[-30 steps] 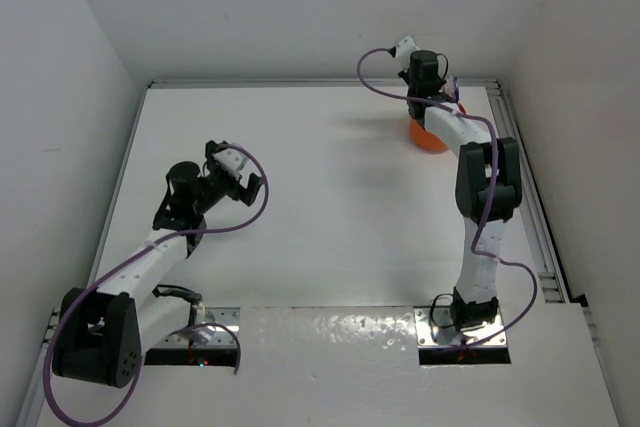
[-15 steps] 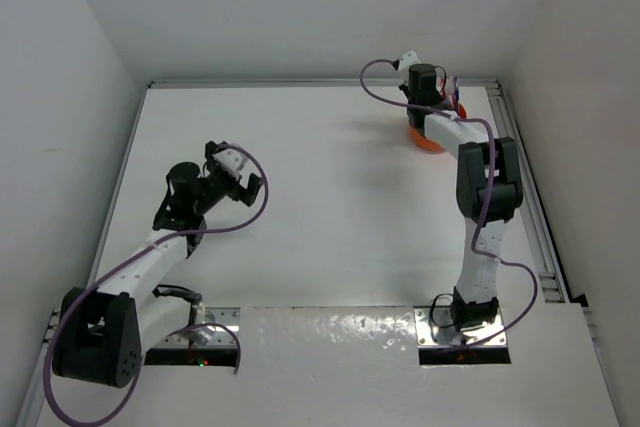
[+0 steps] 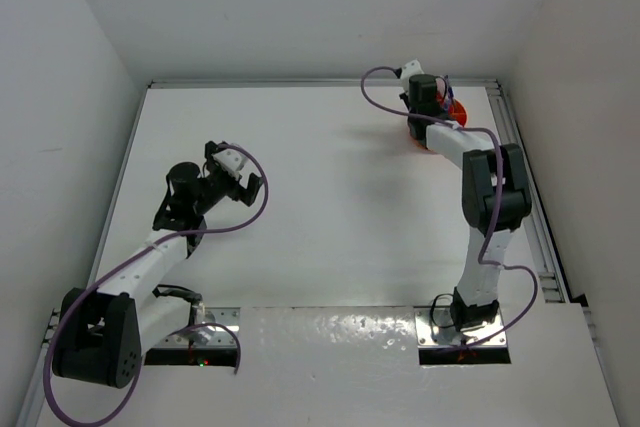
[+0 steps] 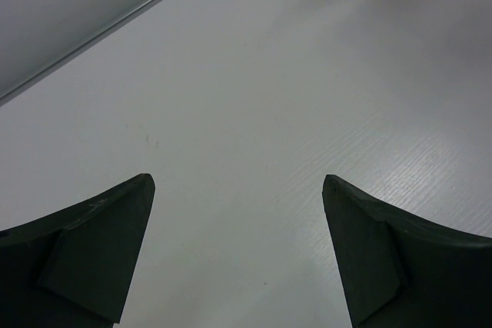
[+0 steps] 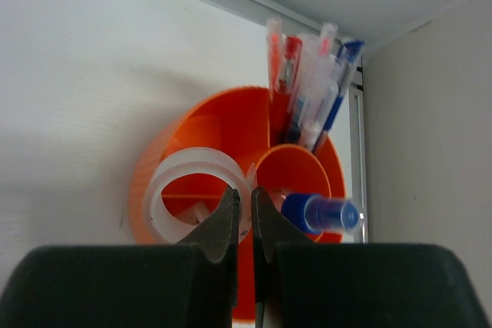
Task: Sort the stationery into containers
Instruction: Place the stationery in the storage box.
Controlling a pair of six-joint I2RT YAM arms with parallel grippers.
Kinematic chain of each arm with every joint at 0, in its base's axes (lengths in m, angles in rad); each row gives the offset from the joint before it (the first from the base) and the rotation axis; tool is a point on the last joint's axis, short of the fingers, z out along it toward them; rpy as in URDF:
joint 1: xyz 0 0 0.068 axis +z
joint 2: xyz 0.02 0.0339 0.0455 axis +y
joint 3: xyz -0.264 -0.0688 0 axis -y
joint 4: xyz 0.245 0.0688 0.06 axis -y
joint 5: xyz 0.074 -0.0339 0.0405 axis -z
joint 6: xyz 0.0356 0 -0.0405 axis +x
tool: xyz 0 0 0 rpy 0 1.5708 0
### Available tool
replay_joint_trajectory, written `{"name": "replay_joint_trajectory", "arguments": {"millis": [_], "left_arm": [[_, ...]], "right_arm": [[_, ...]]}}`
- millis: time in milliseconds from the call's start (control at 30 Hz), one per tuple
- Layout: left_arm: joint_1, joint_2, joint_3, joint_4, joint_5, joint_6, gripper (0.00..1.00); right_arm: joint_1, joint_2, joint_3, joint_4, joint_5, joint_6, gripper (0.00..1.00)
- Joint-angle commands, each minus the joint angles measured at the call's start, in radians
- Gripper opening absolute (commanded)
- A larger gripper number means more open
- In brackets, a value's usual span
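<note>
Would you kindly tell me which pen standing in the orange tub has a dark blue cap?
The pen farthest right in the right wrist view, nearest the side wall; the other pens show red or pink tops.

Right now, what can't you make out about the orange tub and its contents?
- Top view: the right arm covers most of the orange tub with its wrist; the contents are too small to tell.
- Right wrist view: the shut right gripper blocks the tub's near side; whether it pinches the tape ring is unclear.
- Left wrist view: only table, wall and metal rail show past the open left gripper; the tub lies outside the frame.
</note>
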Motion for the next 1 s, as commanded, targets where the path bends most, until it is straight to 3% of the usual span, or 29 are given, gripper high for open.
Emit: {"name": "replay_joint_trajectory", "arguments": {"millis": [0,533,967], "left_arm": [[0.004,-0.022,-0.01,0.041,-0.003,-0.014,0.89],[-0.002,-0.028,-0.019,0.052,-0.001,-0.017,0.89],[-0.002,-0.036,-0.024,0.052,-0.011,-0.017,0.89]], "right_arm": [[0.007,-0.088,-0.058,0.049,0.023,0.031,0.0],[0.013,-0.236,-0.175,0.049,0.07,0.056,0.0],[-0.025,-0.204,-0.231,0.115,0.104,0.025,0.0]]}}
